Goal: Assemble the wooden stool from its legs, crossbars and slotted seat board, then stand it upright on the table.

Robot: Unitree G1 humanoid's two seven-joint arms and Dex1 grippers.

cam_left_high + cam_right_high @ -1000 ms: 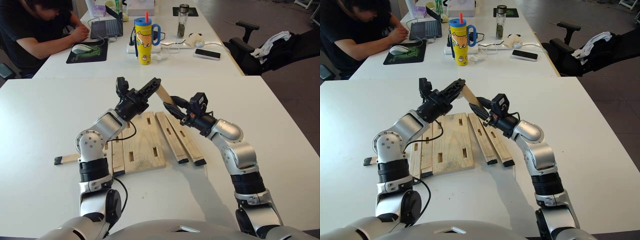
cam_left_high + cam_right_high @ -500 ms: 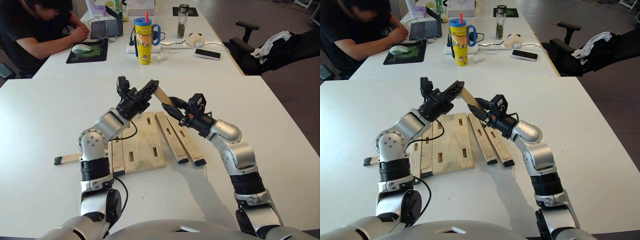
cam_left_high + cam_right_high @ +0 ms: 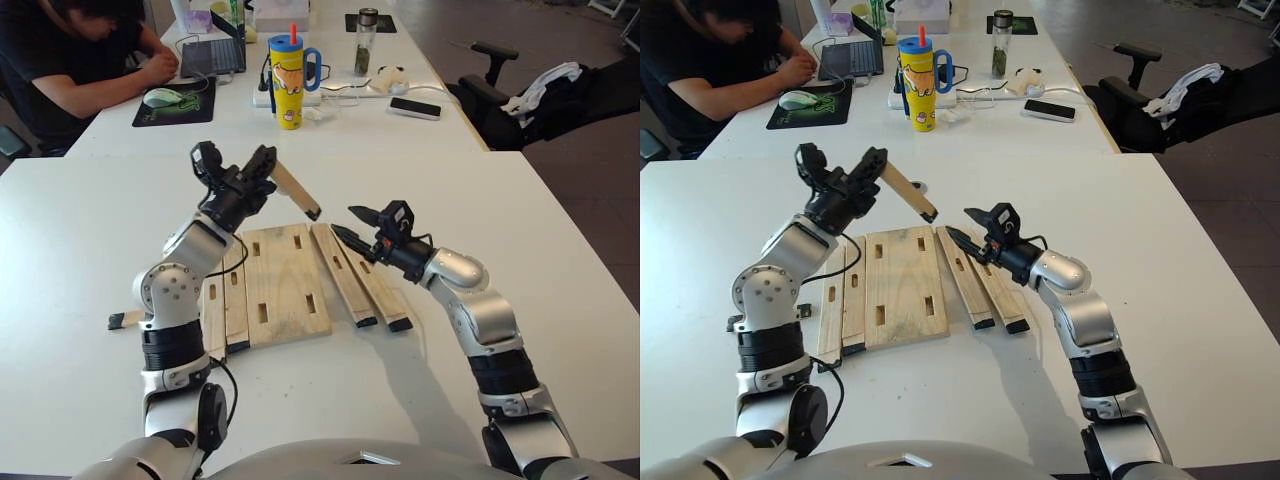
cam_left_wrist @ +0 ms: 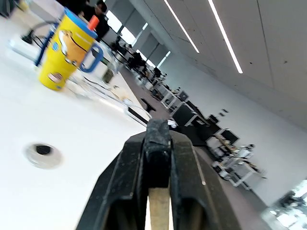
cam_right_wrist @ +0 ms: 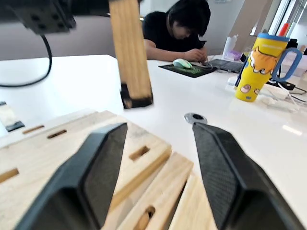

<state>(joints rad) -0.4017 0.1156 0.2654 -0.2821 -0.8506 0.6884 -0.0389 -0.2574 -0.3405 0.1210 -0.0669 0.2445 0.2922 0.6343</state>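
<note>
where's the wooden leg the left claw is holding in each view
Left eye view: leg in the left claw, raised near the boards' far edge.
Right eye view: leg likewise, left of centre.
Left wrist view: leg pinched in the claw.
Right wrist view: its black-tipped end, past the boards.
Shared landmark: yellow mug.

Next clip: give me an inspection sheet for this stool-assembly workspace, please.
Surface: white table, parts laid near its middle.
Job's things: seat board lies flat; narrow slats on its left; two slotted crossbars on its right; leg held in the air; small stick lies far left.
Clutter: yellow mug, phone, bottle on the far table.
Grippers: left gripper shut on the leg; right gripper open over the crossbars.
Cables: white cables beside the mug.
Surroundings: office chair.
</note>
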